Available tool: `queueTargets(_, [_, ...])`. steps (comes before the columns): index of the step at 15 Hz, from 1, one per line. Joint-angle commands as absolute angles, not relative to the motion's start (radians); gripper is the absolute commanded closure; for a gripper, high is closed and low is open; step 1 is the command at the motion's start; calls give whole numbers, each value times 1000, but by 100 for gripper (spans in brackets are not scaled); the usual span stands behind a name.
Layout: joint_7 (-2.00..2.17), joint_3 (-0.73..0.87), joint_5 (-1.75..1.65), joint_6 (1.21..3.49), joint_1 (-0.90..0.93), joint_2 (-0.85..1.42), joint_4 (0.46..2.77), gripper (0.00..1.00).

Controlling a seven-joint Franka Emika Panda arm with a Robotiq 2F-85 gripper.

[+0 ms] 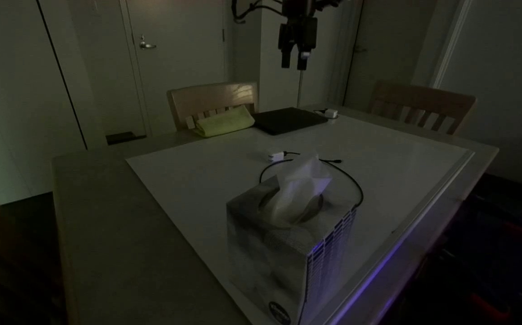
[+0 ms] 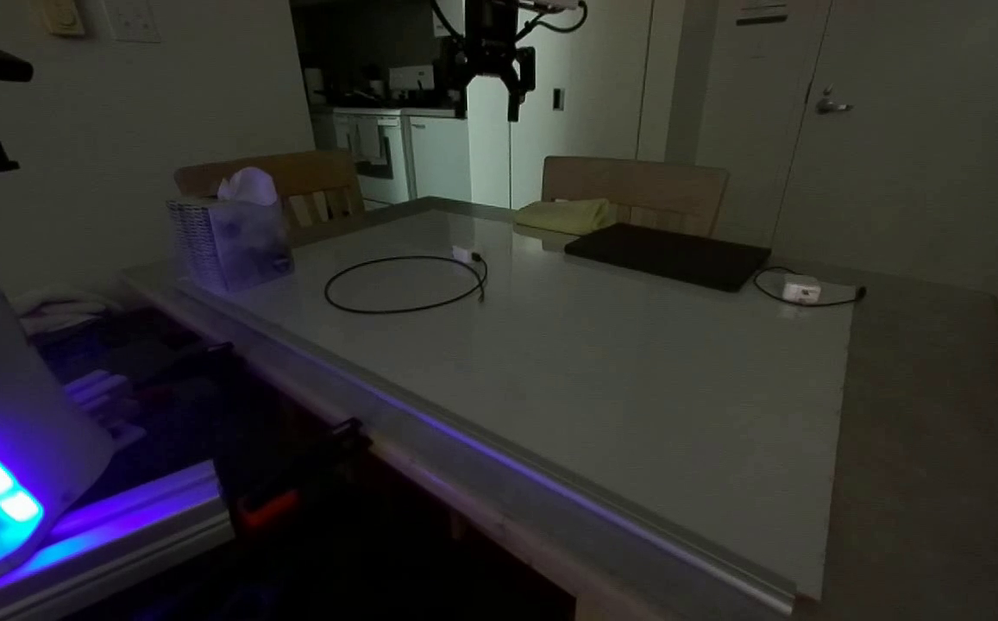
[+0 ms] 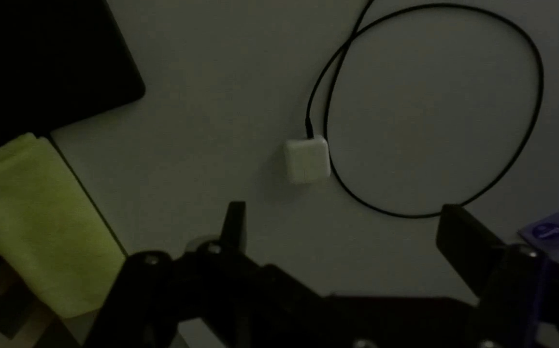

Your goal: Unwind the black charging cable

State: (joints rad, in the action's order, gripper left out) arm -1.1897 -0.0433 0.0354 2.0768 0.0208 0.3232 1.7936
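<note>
The black charging cable lies in a wide loop on the white board, seen in both exterior views (image 1: 359,185) (image 2: 401,310) and the wrist view (image 3: 541,77). It crosses itself near its free end. One end enters a white charger block (image 1: 276,156) (image 2: 462,254) (image 3: 307,160). The tissue box hides part of the loop in an exterior view. Another black cable (image 2: 835,304) lies close around a second white block (image 1: 331,113) (image 2: 800,290). My gripper (image 1: 294,65) (image 2: 487,112) (image 3: 343,209) is open and empty, high above the table, its fingers wide apart.
A tissue box (image 1: 265,253) (image 2: 248,241) (image 3: 557,229) stands near the cable loop. A black flat slab (image 1: 290,120) (image 2: 667,254) (image 3: 42,58) lies beside a folded yellow-green cloth (image 1: 227,122) (image 2: 563,216) (image 3: 42,222). Wooden chairs (image 2: 637,185) stand at the table's edge. The room is dim.
</note>
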Motion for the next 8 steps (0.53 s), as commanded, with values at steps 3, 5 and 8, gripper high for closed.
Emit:
queueTargets(3, [-1406, -104, 93, 2124, -51, 478, 1732, 0])
queueTargets(5, [-1362, -94, 69, 2110, -36, 455, 1757, 0])
queueTargets(8, [-1401, -104, 79, 2121, -50, 497, 1746, 0])
